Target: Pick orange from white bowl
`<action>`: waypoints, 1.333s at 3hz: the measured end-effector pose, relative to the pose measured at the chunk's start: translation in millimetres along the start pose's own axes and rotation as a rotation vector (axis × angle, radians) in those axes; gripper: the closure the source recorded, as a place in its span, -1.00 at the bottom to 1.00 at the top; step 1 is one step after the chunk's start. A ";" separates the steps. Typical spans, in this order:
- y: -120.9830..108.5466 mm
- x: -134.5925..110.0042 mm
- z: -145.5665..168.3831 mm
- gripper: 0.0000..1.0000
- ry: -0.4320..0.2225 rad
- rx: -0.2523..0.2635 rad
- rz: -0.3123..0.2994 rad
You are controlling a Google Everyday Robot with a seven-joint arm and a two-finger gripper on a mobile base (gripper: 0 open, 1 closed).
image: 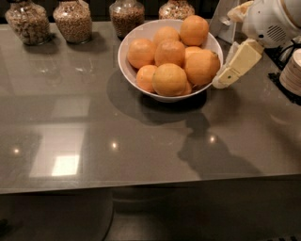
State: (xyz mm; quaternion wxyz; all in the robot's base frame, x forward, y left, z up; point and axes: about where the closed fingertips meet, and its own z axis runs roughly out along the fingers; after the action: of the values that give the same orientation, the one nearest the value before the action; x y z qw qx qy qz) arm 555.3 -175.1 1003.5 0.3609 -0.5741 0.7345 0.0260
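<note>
The white bowl [134,73] stands at the back middle of the grey table and holds several oranges. The orange [201,67], large and yellow-orange with a small dark stem nub on its upper right, lies at the bowl's right side against the rim. Another large orange [169,79] sits at the front. My gripper [225,48] is just right of the bowl, open and empty. Its lower cream finger [236,64] slants down-left, with its tip close to the bowl's right rim beside the orange. The upper finger [237,10] shows at the top edge.
Several glass jars of grains [73,20] line the back edge to the left of and behind the bowl. A stack of white plates [293,70] is at the right edge. A pale upright stand [220,21] is behind the bowl. The table's front edge [141,186] runs across the lower frame.
</note>
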 end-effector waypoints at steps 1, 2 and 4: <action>-13.7 -2.6 21.0 -0.92 -0.021 0.013 0.053; -17.2 -6.6 41.1 -0.63 -0.028 -0.002 0.083; -12.3 -7.3 71.6 -0.46 -0.010 -0.051 0.110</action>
State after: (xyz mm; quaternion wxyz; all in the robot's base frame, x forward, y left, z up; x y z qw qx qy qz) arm 602.3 -140.8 959.3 0.3479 -0.5417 0.7622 0.0675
